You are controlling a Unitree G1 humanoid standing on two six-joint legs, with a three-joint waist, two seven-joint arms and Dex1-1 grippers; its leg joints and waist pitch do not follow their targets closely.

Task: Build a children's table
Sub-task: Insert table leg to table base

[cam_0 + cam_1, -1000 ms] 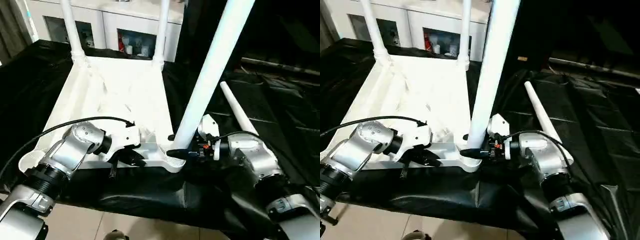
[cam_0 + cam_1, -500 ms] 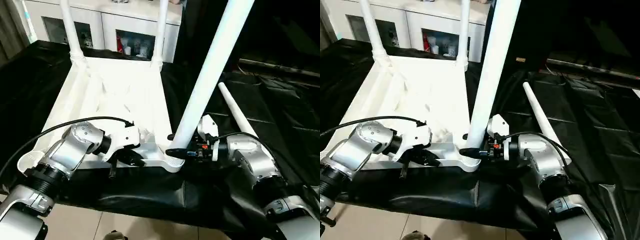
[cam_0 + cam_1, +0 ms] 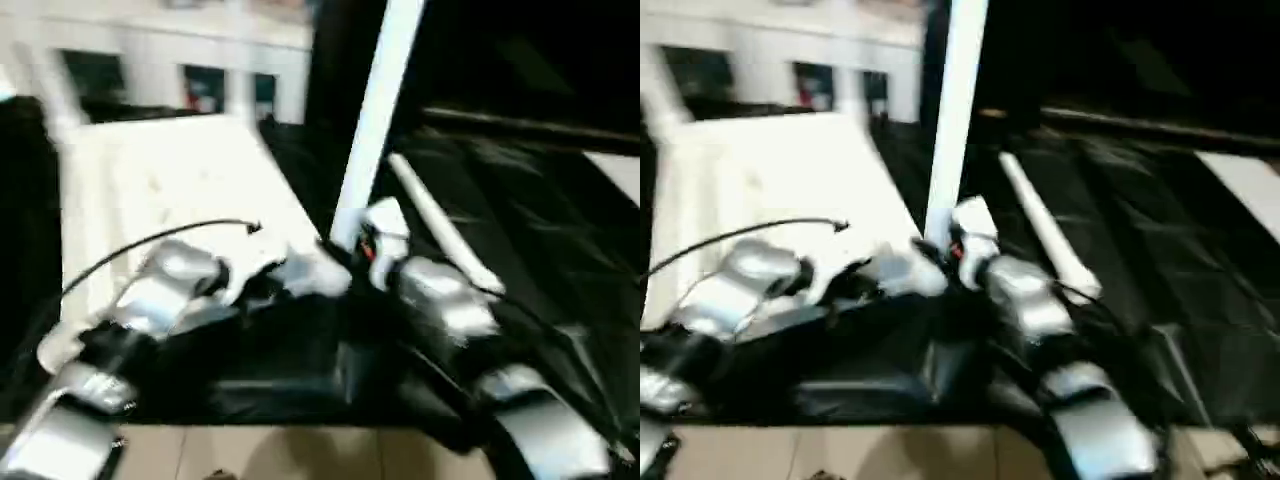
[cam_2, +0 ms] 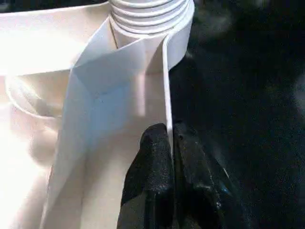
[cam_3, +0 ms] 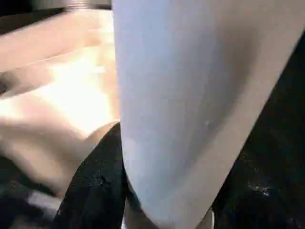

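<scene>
The children's table lies upside down on black cloth, its white tabletop (image 3: 160, 170) ribbed side up. My left gripper (image 4: 170, 131) is shut on a thin upright rim wall (image 4: 166, 86) of the tabletop, just below a ridged round corner socket (image 4: 152, 19). At the near right corner one white leg (image 3: 375, 110) stands upright. My right gripper (image 5: 167, 191) is shut on this leg low down, one black finger (image 5: 97, 181) against its side. Another white leg (image 3: 440, 225) lies loose on the cloth to the right.
A white cabinet (image 3: 150, 60) with glass doors stands behind the table. Crinkled black cloth (image 3: 530, 190) covers the work surface to the right. Pale floor tiles (image 3: 300, 455) show below its front edge. A black cable (image 3: 150, 245) arcs over my left forearm.
The whole picture has swung and smeared, so the camera has moved. Both grippers keep their holds, the left on the rim wall, the right on the upright leg.
</scene>
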